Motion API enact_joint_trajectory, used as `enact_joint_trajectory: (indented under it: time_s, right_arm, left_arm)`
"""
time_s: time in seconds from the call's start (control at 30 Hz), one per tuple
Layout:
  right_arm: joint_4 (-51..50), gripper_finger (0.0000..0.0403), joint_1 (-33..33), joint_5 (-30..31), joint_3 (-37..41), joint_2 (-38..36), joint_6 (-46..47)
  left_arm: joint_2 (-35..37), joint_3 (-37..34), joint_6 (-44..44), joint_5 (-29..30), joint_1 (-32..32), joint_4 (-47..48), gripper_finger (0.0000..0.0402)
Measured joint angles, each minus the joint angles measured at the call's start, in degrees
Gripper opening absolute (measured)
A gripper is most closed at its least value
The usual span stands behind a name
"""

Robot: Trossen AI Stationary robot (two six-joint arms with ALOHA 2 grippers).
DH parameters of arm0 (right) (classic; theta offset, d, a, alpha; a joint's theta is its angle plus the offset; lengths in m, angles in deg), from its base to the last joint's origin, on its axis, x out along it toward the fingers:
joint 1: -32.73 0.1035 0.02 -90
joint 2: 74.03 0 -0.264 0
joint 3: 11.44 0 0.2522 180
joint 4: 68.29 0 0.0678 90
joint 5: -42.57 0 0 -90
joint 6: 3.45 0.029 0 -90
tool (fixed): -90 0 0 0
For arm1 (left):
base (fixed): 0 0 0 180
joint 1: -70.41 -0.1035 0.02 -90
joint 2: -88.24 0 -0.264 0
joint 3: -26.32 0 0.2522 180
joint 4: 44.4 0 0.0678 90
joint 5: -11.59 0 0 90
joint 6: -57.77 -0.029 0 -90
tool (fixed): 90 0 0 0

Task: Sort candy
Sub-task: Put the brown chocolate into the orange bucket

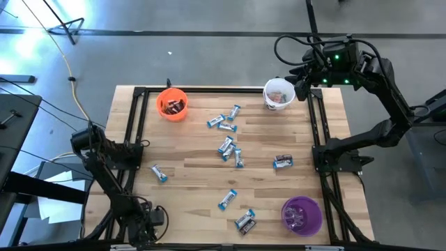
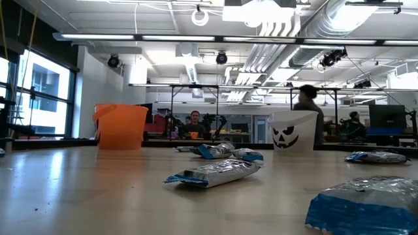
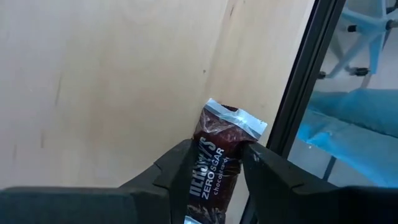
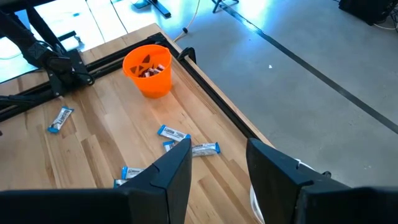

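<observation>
A dark brown wrapped candy [image 3: 219, 144] sits between the fingers of my left gripper [image 3: 216, 173], which is still closing on it. That gripper [image 1: 134, 148] is low over the table's left edge, beside the black frame rail [image 3: 303, 87]. Several blue-and-white candies [image 1: 226, 146] and two dark ones [image 1: 282, 162] lie flat on the wooden table. My right gripper [image 4: 217, 155] hangs open and high at the far right, next to the white cup [image 1: 279, 94], with nothing between its fingers. The orange cup [image 1: 172, 104] at the far left holds dark candies. My left gripper is closing to pinch the dark brown candy by its two long sides [image 3: 200, 163] between its two fingers, which lie along it. The fingers come steeply from above. The candy's crimped silver end [image 3: 239, 118] sticks out past the fingertips. Whether that end touches the wood, I cannot tell.
A purple cup [image 1: 301, 215] stands at the near right corner. Black frame rails [image 1: 319, 132] run along the table's left, right and far sides. In the low view, people sit and stand in the room beyond the orange cup [image 2: 121, 126] and the white cup [image 2: 292, 130].
</observation>
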Motion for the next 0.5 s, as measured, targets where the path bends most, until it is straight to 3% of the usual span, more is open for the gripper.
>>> enact_joint_trajectory:
  time_s: [0.17,0.4,0.5]
  right_arm:
    - [0.00,0.0149,0.00,0.00,0.00,0.01,0.00]
    - [0.00,0.0149,0.00,0.00,0.02,-0.01,0.00]
    - [0.01,0.0149,-0.02,0.00,0.01,0.01,0.00]
  left_arm:
    - [-0.04,-0.02,0.00,0.90,-0.03,0.59,0.0112]
    - [-0.04,-0.09,-0.01,2.24,-0.11,1.73,0.0035]
    - [-0.04,-0.09,0.00,2.30,-0.11,1.80,0.0025]
